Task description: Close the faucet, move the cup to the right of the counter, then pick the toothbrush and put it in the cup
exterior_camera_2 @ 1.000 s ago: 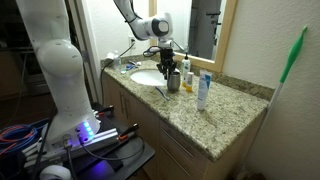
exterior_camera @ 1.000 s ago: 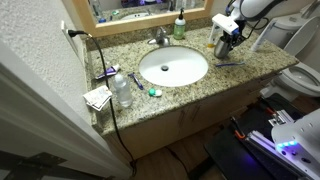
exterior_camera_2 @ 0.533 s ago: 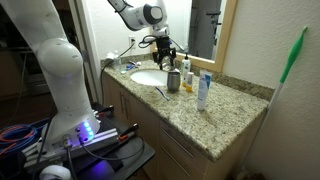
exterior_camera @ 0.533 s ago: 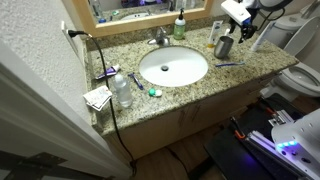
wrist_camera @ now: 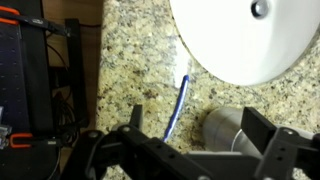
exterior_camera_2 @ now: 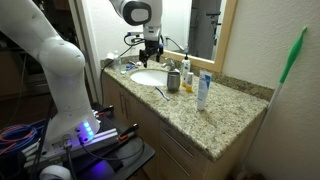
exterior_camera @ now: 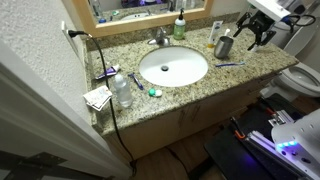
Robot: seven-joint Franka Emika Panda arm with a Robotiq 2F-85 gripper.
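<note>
The dark grey cup stands upright on the speckled counter, right of the white sink, and also shows as the cup and the cup. The blue toothbrush lies flat on the counter in front of it, seen as the toothbrush left of the cup in the wrist view. My gripper hangs open above and beside the cup, holding nothing. In the wrist view, the gripper has its fingers apart with the cup below them. The chrome faucet stands behind the basin.
A green soap bottle stands by the mirror. A clear water bottle, papers and small items crowd the counter's other end. A white tube and an amber bottle stand near the cup. A toilet sits beyond the counter's edge.
The gripper opened, let go of the cup and rose up and away from it. The cup stays standing where it was released.
</note>
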